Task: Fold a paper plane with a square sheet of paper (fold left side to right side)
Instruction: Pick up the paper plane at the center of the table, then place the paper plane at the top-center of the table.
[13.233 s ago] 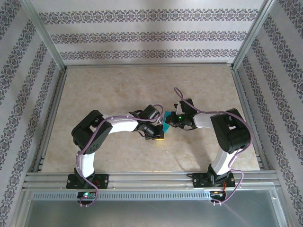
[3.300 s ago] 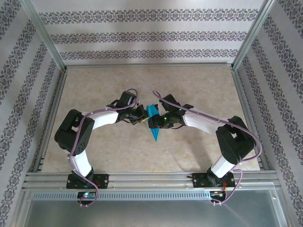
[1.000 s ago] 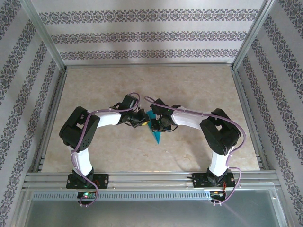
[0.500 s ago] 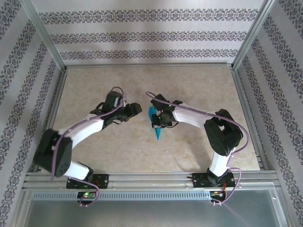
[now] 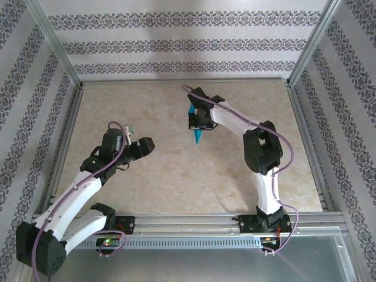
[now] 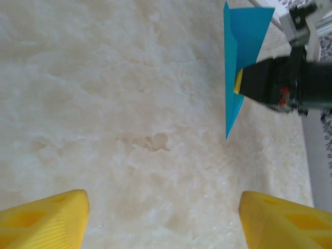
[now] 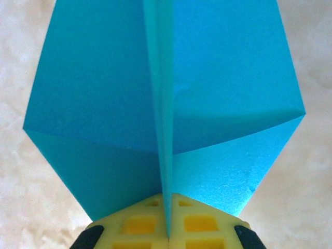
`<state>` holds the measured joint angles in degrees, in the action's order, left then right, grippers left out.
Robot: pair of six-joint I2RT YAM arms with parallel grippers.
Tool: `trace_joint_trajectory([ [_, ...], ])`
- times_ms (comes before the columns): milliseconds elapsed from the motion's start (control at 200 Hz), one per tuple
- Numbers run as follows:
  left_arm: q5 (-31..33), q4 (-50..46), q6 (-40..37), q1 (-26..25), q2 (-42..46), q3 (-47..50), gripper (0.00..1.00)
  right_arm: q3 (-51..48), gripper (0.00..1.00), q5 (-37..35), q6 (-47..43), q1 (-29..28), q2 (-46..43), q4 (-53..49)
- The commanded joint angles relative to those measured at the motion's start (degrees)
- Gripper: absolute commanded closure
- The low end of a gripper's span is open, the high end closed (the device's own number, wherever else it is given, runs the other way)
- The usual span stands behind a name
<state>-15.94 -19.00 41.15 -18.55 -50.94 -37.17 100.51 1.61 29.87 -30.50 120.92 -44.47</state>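
Teal paper plane (image 6: 244, 31) pinched in right end effector (image 6: 237, 83)

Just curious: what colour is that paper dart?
Teal-blue folded paper plane, clearest in the right wrist view.

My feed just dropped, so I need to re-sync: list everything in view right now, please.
paper plane: one, teal-blue, table's far middle, nose toward the arm bases.
table: one, beige marbled, beneath both arms.
walls: three, white with grey patterned stripes, around the table.
left hand: one, yellow fingers, open, over the table's left part, apart from the plane.
right hand: one, yellow fingers, shut on the plane's centre fold.
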Motion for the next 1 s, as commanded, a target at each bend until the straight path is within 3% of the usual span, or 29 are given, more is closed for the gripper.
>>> trace_joint_trajectory([
  [0,3.9,-3.59,-2.34,1.22,3.75,2.32,0.15,6.21,0.96,-2.38,-1.5,0.53,3.96,-5.64],
  [100,5.0,-4.64,-1.75,2.66,6.37,4.13,0.09,11.09,0.96,-2.72,-1.73,0.53,7.91,-7.65],
  [355,3.51,-5.37,-1.22,4.37,8.44,5.9,0.07,18.52,0.96,-4.35,-1.25,0.29,15.31,-11.02],
  [635,1.62,-3.88,-0.64,4.56,7.17,6.53,0.07,19.2,0.95,-5.39,0.22,-0.08,18.06,-10.51],
  [994,0.94,-3.68,-0.37,4.66,6.36,6.58,0.08,17.38,0.86,-3.86,1.16,-0.26,19.17,-9.01],
])
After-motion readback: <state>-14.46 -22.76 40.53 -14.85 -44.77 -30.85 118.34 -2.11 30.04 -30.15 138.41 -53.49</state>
